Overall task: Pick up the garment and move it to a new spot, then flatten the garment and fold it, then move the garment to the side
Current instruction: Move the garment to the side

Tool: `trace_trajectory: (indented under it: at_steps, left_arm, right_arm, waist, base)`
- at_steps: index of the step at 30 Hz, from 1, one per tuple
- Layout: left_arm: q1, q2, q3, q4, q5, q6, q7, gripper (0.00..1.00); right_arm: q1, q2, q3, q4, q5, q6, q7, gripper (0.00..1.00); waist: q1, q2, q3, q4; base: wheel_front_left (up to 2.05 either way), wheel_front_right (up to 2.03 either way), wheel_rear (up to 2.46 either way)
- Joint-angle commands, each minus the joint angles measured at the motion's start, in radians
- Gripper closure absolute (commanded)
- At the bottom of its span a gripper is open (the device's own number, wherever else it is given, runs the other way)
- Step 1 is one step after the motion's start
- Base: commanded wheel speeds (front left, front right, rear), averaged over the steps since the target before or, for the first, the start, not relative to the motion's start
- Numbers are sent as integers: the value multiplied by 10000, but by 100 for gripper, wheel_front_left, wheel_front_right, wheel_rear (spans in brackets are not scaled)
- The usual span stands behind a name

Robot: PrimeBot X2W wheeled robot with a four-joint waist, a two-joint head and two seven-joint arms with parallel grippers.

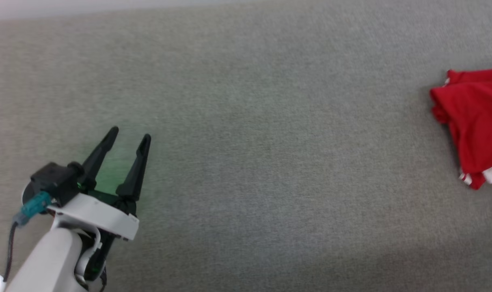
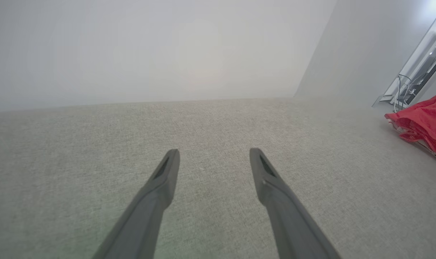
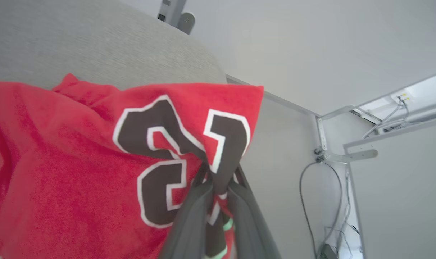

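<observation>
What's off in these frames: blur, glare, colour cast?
Head view: green glow on the grey surface at the left gripper, dim shadow lower right. Left wrist view: wall washed out and hazy. Right wrist view: right gripper, shut on the garment, is soft near the lens; the number print is sharper.

The head camera looks steeply down on the grey surface (image 1: 250, 121), with the left gripper (image 1: 130, 134) at its lower left and the shirt (image 1: 473, 117) cut off by its right edge. The left wrist camera sits low and looks along its fingers across the same surface to a white wall (image 2: 149, 50); here too the shirt lies at the right edge. The right wrist camera is close up against the shirt, which is pinched in the right gripper (image 3: 219, 176), and faces the surface's far edge and some cables (image 3: 311, 201).
</observation>
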Motion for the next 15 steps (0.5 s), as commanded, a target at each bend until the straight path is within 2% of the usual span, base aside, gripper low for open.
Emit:
trace_trajectory:
  at_steps: [1,5,10,15]
  left_arm:
    - [-161,69,-27,10,-67,-22,-37,0]
    - [-455,228,-237,6,-108,-22,-37,0]
    - [-738,386,-442,38,-140,-22,-37,0]
    - [-982,426,-677,64,-186,-22,-37,0]
  right_arm:
    - [-182,-82,13,92,-188,-21,-134,100]
    - [-491,-190,88,619,-750,-21,-458,100]
    - [-775,224,-135,1248,-989,-21,-824,100]
    - [-992,903,-356,2018,-1217,-21,-1059,100]
  waist:
    - [0,0,416,-375]
    - [0,0,742,-517]
    - [0,0,1087,-600]
    - [0,0,1310,-501]
  base:
    - [0,0,0]
    - [0,0,0]
    - [0,0,0]
    - [0,0,0]
